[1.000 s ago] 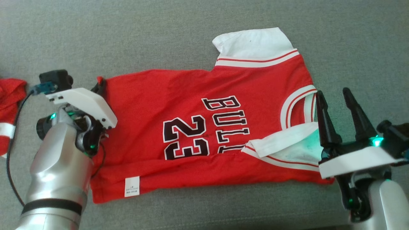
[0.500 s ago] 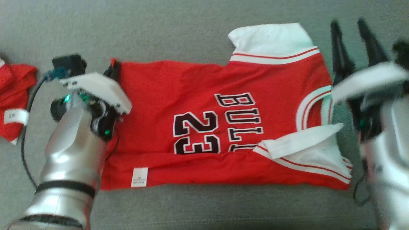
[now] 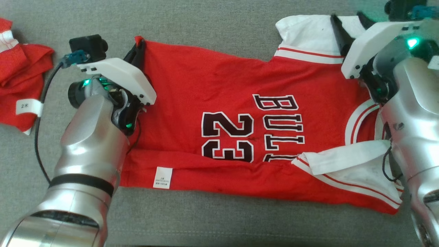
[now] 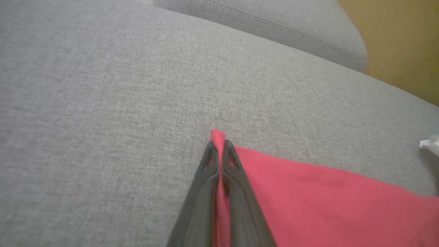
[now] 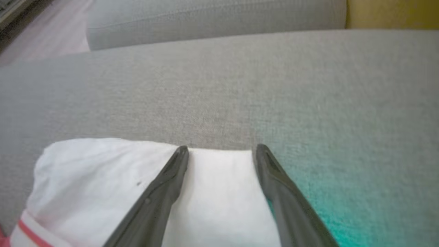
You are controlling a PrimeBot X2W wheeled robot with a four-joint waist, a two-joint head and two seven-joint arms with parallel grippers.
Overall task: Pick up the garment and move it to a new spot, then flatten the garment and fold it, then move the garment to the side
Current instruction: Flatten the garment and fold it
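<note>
The garment is a red basketball jersey with white sleeves, spread nearly flat on the grey sofa cushion, its print facing up. My left gripper is shut on the jersey's far hem corner, a red tip poking out between the closed fingers. My right gripper stands open above the far white sleeve. In the right wrist view the two spread fingers straddle the sleeve's far edge, with cloth under the gap. The near white sleeve lies folded over the jersey's front.
Another red garment with a white tag lies crumpled at the left edge. The sofa backrest rises beyond the cushion. Bare grey cushion runs along the near side of the jersey.
The head camera has shifted, so the whole scene slid. My right gripper, open throughout, has travelled from the near sleeve to over the far sleeve. My left gripper keeps its hold on the hem corner.
</note>
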